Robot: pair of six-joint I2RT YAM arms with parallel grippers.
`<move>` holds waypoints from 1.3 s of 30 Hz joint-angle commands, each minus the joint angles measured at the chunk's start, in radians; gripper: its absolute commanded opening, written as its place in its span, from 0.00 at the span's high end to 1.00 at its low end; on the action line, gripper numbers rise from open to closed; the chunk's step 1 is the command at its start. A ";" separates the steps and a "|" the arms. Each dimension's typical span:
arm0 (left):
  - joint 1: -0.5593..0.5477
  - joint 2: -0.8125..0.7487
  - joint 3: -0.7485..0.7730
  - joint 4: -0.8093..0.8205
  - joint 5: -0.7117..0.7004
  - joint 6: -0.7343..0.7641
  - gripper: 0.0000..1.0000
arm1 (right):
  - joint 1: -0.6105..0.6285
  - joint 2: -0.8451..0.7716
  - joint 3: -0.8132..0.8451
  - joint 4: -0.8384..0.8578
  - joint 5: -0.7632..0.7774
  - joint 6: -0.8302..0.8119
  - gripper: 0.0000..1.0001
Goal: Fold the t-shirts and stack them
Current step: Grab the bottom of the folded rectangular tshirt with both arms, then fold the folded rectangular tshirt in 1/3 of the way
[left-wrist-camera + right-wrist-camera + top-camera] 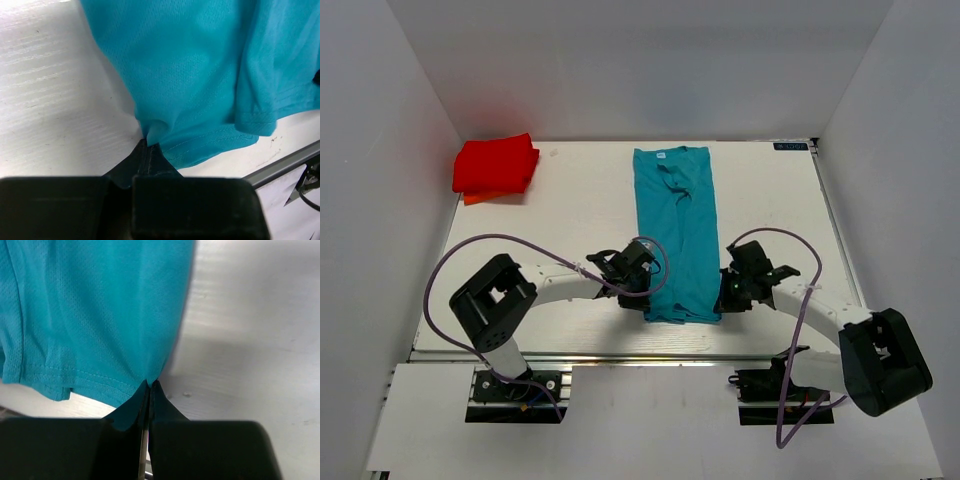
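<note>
The teal t-shirt [678, 225] lies as a long narrow strip down the middle of the table, its white neck label at the far end. My left gripper [642, 283] is shut on the shirt's near left edge; the left wrist view shows the cloth [200, 75] pinched at the fingertips [147, 145]. My right gripper [728, 292] is shut on the near right edge, with the cloth [90, 315] caught at its fingertips [150, 384]. The red t-shirt [496, 165] sits folded at the far left corner, away from both grippers.
White walls enclose the table on three sides. The table's near edge with a metal rail [620, 355] runs just in front of the shirt's hem. Purple cables [450, 260] loop over both arms.
</note>
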 commanded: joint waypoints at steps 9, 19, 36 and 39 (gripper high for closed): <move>-0.006 -0.081 -0.067 -0.170 0.079 0.111 1.00 | 0.002 -0.084 -0.013 -0.079 -0.012 -0.058 1.00; 0.015 -0.109 0.122 -0.241 0.208 0.252 1.00 | 0.003 -0.179 0.081 -0.146 -0.061 -0.064 1.00; 0.201 0.162 0.565 -0.466 0.015 0.166 1.00 | -0.023 0.206 0.510 -0.194 0.084 -0.065 1.00; 0.227 0.199 0.617 -0.440 0.015 0.166 1.00 | -0.029 0.264 0.582 -0.186 0.083 -0.078 1.00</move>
